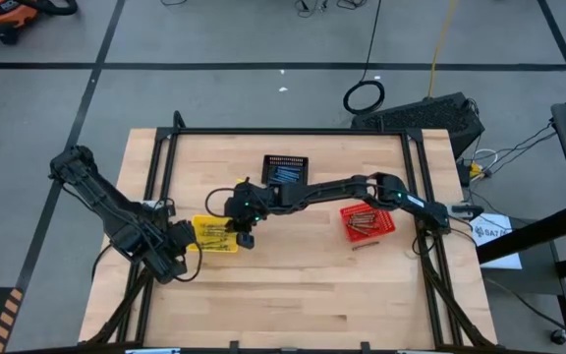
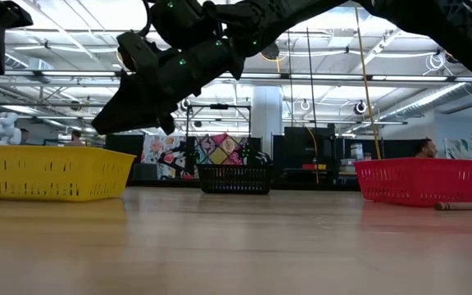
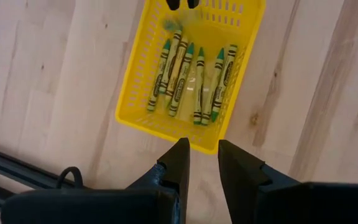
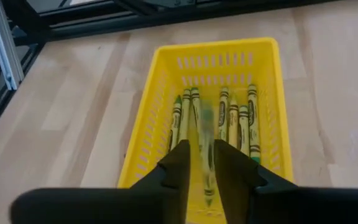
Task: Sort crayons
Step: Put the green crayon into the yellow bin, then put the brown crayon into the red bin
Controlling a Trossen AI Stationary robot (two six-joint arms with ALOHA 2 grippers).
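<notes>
Just left of centre in the overhead frame, your right gripper [image 1: 245, 239] hangs over the yellow basket [image 1: 202, 225], fingers slightly apart with a blurred crayon [image 4: 205, 134] between or just below them; you cannot tell whether it is gripped or already falling. If it is still pinched, pulling away could drag it over the rim onto the table [image 1: 293, 295]. Several green crayons [image 3: 191, 78] already lie in that basket. Your left gripper [image 1: 177, 258] waits close by at the basket's near end, fingers a little apart, so a sideways swing risks the arms touching. Farther right, the red basket [image 1: 384, 229] holds crayons, one loose stick [image 1: 365, 246] lies beside it, and the black basket [image 1: 285, 169] sits beyond.
</notes>
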